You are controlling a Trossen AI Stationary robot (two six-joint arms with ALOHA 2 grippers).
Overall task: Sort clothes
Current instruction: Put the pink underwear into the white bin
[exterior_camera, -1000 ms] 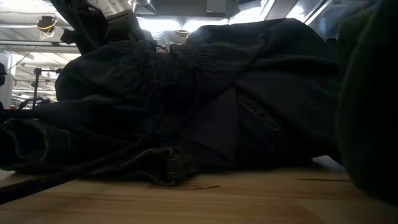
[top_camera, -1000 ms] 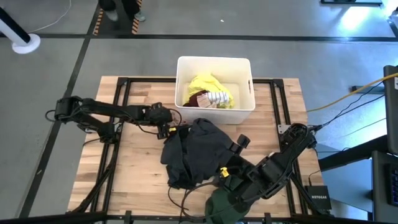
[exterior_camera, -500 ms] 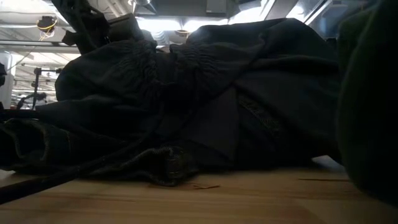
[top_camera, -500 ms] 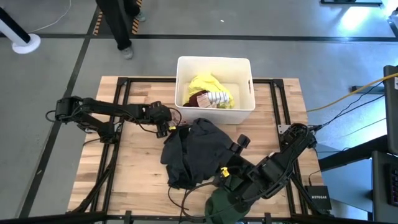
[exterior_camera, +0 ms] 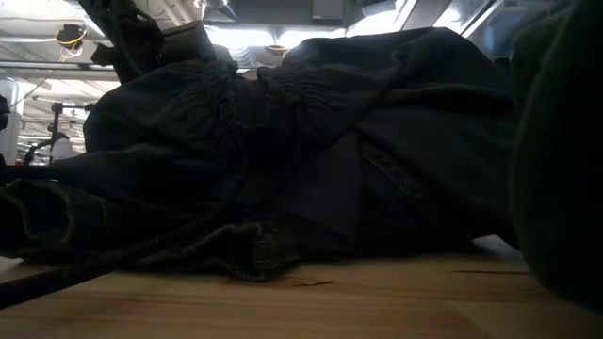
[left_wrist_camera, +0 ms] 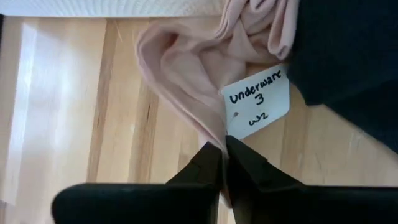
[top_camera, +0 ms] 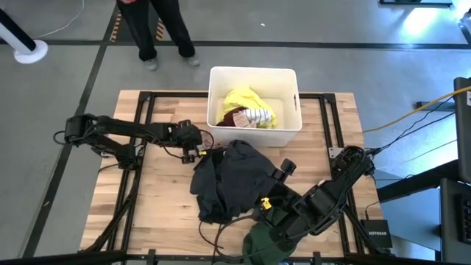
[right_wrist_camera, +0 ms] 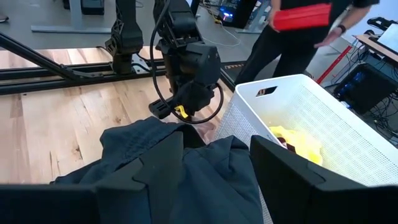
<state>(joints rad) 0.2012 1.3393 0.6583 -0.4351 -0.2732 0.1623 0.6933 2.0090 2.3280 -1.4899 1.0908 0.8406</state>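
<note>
A pale pink garment (left_wrist_camera: 186, 62) with a white handwritten label (left_wrist_camera: 256, 102) lies on the wooden table between the white bin (top_camera: 254, 73) and a heap of black clothes (top_camera: 232, 180). My left gripper (left_wrist_camera: 224, 152) is shut on it, at the heap's far left corner (top_camera: 200, 152). My right gripper (right_wrist_camera: 217, 180) hangs open above the heap's right side (top_camera: 283, 168) and touches nothing. A dark green garment (top_camera: 261, 243) lies at the near edge. A yellow garment (top_camera: 246, 101) and a maroon one (top_camera: 235, 118) lie in the bin. My left gripper pinches the pink garment's near edge (left_wrist_camera: 214, 138), just beside the label, between its two fingertips. The fingers slant down from the table's left. The cloth lies slack on the table, and its far part is bunched against the bin.
The bin's wall (left_wrist_camera: 112, 6) stands just beyond the pink garment. The black heap (exterior_camera: 283, 160) fills the low view. A person (top_camera: 158, 29) stands on the floor past the table's far edge. Bare wood (top_camera: 154, 191) lies left of the heap.
The person beyond the far edge has stepped nearer to the table. The clothes have kept their places.
</note>
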